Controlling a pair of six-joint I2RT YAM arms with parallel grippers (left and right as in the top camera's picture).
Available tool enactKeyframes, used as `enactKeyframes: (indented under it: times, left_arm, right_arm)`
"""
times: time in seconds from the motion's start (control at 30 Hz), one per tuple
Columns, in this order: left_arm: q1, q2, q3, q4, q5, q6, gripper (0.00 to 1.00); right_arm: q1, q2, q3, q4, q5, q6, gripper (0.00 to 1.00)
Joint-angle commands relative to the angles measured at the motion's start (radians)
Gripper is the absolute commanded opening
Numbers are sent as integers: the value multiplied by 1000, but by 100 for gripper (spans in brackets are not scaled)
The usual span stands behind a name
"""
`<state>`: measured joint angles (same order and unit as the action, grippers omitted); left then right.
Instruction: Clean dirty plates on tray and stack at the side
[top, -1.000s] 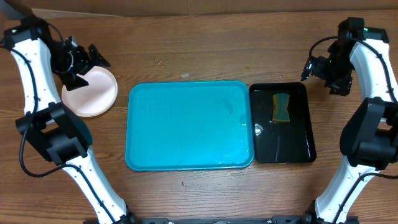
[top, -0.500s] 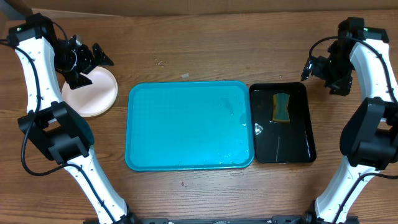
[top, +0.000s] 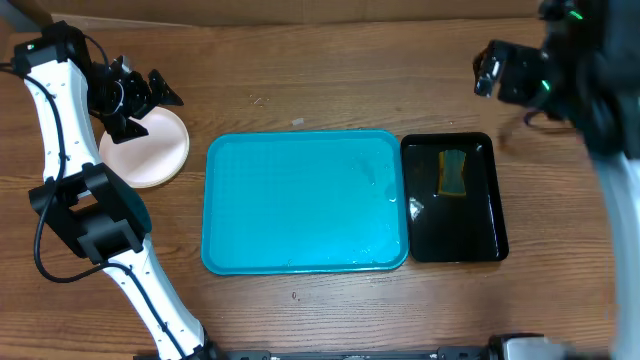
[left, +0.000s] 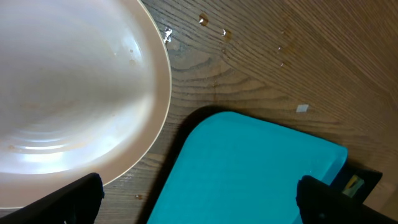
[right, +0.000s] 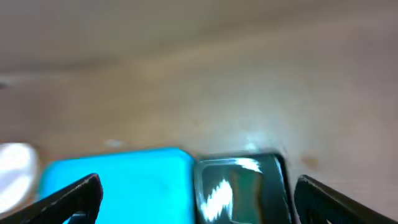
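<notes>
The turquoise tray (top: 305, 200) lies in the middle of the table with no plates on it. The plates (top: 150, 155) sit as one white stack on the wood left of the tray; only the top one shows. My left gripper (top: 150, 95) is open and empty, held above the stack's far edge. In the left wrist view the top plate (left: 68, 87) fills the upper left and the tray (left: 249, 168) lies below. My right gripper (top: 490, 72) is open and empty, high over the table behind the black tray. The right wrist view is blurred; the turquoise tray (right: 118, 186) shows.
A smaller black tray (top: 470, 225) stands right of the turquoise one, with a yellow-green sponge (top: 453, 172) in its far part and some water. It shows blurred in the right wrist view (right: 242, 186). Small crumbs lie on the wood behind the turquoise tray.
My right arm has swung up and toward the table's far edge, blurred with motion. My left gripper has hardly moved and stays near the plate stack.
</notes>
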<state>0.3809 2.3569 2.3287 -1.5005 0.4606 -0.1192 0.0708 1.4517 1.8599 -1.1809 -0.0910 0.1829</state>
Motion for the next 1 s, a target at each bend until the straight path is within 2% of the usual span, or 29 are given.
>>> enactKeyframes:
  times: [0.0, 0.2, 0.33, 0.43, 0.53, 0.63, 0.83, 0.97]
  left_arm:
    - [-2, -10, -5, -2, 18, 26, 100]
    - [-2, -10, -5, -2, 18, 26, 100]
    - [-2, -10, -5, -2, 18, 26, 100]
    - [-2, -10, -5, -2, 18, 26, 100]
    - [-2, -10, -5, -2, 18, 26, 100]
    - [-2, -10, -5, -2, 18, 26, 100]
    - [-2, -10, -5, -2, 18, 26, 100]
    - [-2, -10, -5, -2, 18, 26, 100]
  right_arm:
    - [74, -216, 11, 32, 73, -31, 100]
    - [93, -493, -57, 62, 81, -31, 100]
    - [91, -671, -210, 139, 178, -36, 100]
    - [79, -825, -416, 322, 183, -108, 100]
    - [46, -980, -686, 580, 124, -174, 100]
    - [-17, -1151, -1066, 941, -6, -191, 100]
    - [-53, -1296, -1434, 1260, -113, -187, 100]
    - [-53, -1396, -1595, 1331, -113, -183, 100]
